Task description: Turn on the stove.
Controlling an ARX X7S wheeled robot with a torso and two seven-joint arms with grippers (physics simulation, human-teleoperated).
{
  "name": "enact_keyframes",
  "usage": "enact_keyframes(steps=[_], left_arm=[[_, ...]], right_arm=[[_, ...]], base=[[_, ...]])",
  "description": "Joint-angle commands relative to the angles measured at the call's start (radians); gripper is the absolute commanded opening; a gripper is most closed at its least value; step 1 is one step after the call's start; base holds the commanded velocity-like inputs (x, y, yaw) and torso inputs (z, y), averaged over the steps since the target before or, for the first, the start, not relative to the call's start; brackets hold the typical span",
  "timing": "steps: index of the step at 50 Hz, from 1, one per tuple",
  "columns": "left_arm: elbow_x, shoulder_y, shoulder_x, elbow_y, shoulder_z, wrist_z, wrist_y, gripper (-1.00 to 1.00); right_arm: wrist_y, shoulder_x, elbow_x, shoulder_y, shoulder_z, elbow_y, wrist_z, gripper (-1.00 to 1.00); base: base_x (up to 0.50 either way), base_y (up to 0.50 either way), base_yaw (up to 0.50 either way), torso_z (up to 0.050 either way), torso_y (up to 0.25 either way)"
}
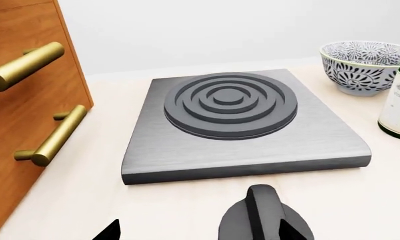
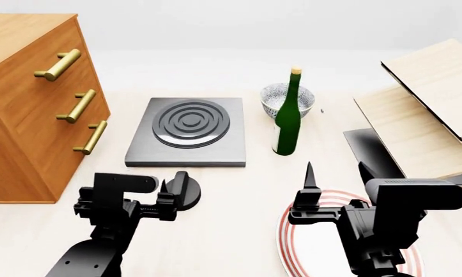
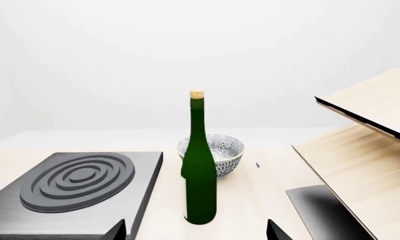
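Fingertips point(image 2: 177, 182) of the left gripper point(image 2: 169, 187) sit spread apart either side of the small black knob point(image 1: 265, 217), though contact can't be confirmed; over on the right gripper point(image 2: 334, 173), both prongs stand parted and empty above the red-ringed white plate point(image 2: 288, 242). Biggest on the pale tabletop point(image 2: 239, 190): the wooden drawer cabinet with brass handles point(image 2: 30, 109), then the slanted wooden shelf rack point(image 2: 423, 115). Centre stage, the flat dark grey stove slab point(image 2: 186, 138), burner rings dark, knob just in front. Beside it, the green glass bottle point(image 2: 287, 127) and patterned bowl point(image 2: 277, 98).
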State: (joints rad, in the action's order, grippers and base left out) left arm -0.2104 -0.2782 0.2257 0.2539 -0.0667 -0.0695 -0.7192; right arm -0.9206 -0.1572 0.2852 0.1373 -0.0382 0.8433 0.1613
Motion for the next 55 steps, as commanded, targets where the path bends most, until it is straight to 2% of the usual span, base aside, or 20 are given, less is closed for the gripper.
enact_keyframes(steps=[1, 20, 21, 23, 25, 26, 30, 36, 43, 48, 53, 55], left_arm=[[0.016, -0.001, -0.003, -0.146, 0.016, -0.007, 0.130, 1.00], [0.071, -0.023, -0.030, -0.390, -0.025, -0.024, 0.323, 1.00], [0.102, -0.063, -0.059, -0.529, -0.050, -0.036, 0.416, 1.00], [0.117, -0.090, -0.069, -0.619, -0.060, -0.042, 0.473, 1.00], [0.117, -0.103, -0.072, -0.650, -0.060, -0.042, 0.488, 1.00], [0.150, -0.082, -0.151, -0.657, -0.170, -0.008, 0.491, 1.00], [0.146, -0.075, -0.156, -0.645, -0.187, -0.006, 0.484, 1.00], [0.140, -0.045, -0.154, -0.556, -0.221, 0.000, 0.439, 1.00], [0.124, 0.020, -0.127, -0.304, -0.280, 0.035, 0.303, 1.00], [0.068, 0.079, -0.076, 0.038, -0.272, 0.052, 0.082, 1.00], [-0.009, 0.112, -0.036, 0.355, -0.191, 0.036, -0.139, 1.00], [-0.041, 0.118, -0.034, 0.427, -0.156, 0.034, -0.199, 1.00]], right_arm=[[0.014, -0.006, 0.006, -0.008, 0.003, -0.011, 0.008, 1.00], [0.039, -0.011, 0.019, -0.024, 0.007, -0.025, 0.018, 1.00], [0.043, -0.013, 0.022, -0.031, 0.004, -0.019, 0.015, 1.00], [0.048, -0.013, 0.025, -0.037, 0.003, -0.020, 0.015, 1.00], [0.049, -0.014, 0.027, -0.038, 0.003, -0.018, 0.015, 1.00], [0.074, -0.012, 0.035, -0.056, -0.016, -0.027, 0.006, 1.00], [0.074, -0.014, 0.041, -0.057, -0.018, -0.025, 0.009, 1.00], [0.070, -0.018, 0.047, -0.057, -0.022, -0.013, 0.015, 1.00], [0.071, -0.022, 0.057, -0.058, -0.035, -0.015, 0.020, 1.00], [0.075, -0.026, 0.063, -0.059, -0.047, -0.006, 0.025, 1.00], [0.085, -0.027, 0.058, -0.064, -0.038, -0.018, 0.030, 1.00], [0.088, -0.027, 0.057, -0.066, -0.034, -0.020, 0.032, 1.00]], base=[[0.00, 0.00, 0.00, 0.000, 0.000], [0.00, 0.00, 0.00, 0.000, 0.000], [0.00, 0.00, 0.00, 0.000, 0.000], [0.00, 0.00, 0.00, 0.000, 0.000], [0.00, 0.00, 0.00, 0.000, 0.000], [0.00, 0.00, 0.00, 0.000, 0.000], [0.00, 0.00, 0.00, 0.000, 0.000], [0.00, 0.00, 0.00, 0.000, 0.000], [0.00, 0.00, 0.00, 0.000, 0.000], [0.00, 0.00, 0.00, 0.000, 0.000], [0.00, 0.00, 0.00, 0.000, 0.000], [0.00, 0.00, 0.00, 0.000, 0.000]])
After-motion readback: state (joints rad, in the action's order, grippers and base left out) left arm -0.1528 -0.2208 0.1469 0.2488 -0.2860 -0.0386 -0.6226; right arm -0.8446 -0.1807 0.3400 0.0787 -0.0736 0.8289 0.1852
